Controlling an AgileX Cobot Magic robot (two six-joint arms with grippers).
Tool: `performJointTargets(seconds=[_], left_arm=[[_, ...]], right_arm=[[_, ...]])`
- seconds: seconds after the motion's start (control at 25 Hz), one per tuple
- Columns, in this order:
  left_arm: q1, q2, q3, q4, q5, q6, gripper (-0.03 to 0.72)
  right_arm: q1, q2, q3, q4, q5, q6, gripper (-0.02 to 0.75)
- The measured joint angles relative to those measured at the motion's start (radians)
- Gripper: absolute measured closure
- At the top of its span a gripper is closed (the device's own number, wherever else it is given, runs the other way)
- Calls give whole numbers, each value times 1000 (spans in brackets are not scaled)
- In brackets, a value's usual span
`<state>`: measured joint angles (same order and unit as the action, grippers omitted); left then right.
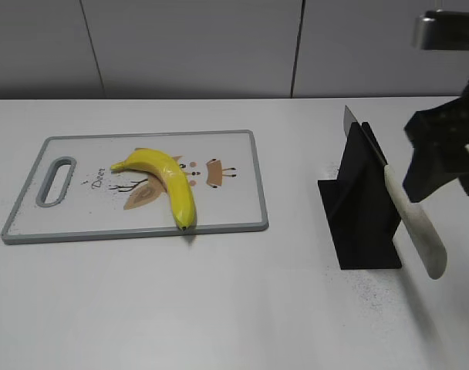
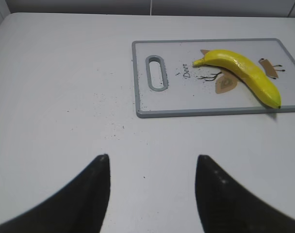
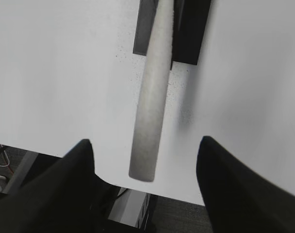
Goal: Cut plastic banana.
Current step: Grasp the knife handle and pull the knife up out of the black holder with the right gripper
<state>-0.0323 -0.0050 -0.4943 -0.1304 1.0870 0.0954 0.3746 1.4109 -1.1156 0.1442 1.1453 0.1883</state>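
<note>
A yellow plastic banana [image 1: 167, 179] lies on a white cutting board [image 1: 80, 222] at the left of the table; both also show in the left wrist view, banana [image 2: 244, 74] and board [image 2: 186, 110]. A knife with a pale handle [image 1: 418, 230] rests slanted in a black stand [image 1: 360, 208]. My right gripper [image 3: 145, 143] is open, its fingers either side of the handle's end [image 3: 150, 121] without touching. In the exterior view it [image 1: 443, 158] hovers right of the stand. My left gripper [image 2: 152, 158] is open and empty over bare table, short of the board.
The table's front edge [image 3: 152, 187] lies just under the knife handle's end, with floor below. A grey wall panel runs along the back of the table.
</note>
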Motion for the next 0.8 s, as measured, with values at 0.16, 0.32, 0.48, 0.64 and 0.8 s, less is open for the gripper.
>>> performJointTargets(seconds=[0.16, 0.32, 0.48, 0.64, 0.8], left_arm=[[0, 0, 0, 0, 0, 0, 143], [0, 0, 0, 0, 0, 0, 143], [0, 0, 0, 0, 0, 0, 143], [0, 0, 0, 0, 0, 0, 143], [0, 0, 0, 0, 0, 0, 143]], right_arm=[[50, 95, -1, -33, -40, 63, 210], [51, 173, -1, -91, -48, 124, 210], [51, 243, -1, -100, -49, 136, 218], [51, 281, -1, -54, -49, 139, 297], [50, 286, -1, -64, -43, 146, 547]])
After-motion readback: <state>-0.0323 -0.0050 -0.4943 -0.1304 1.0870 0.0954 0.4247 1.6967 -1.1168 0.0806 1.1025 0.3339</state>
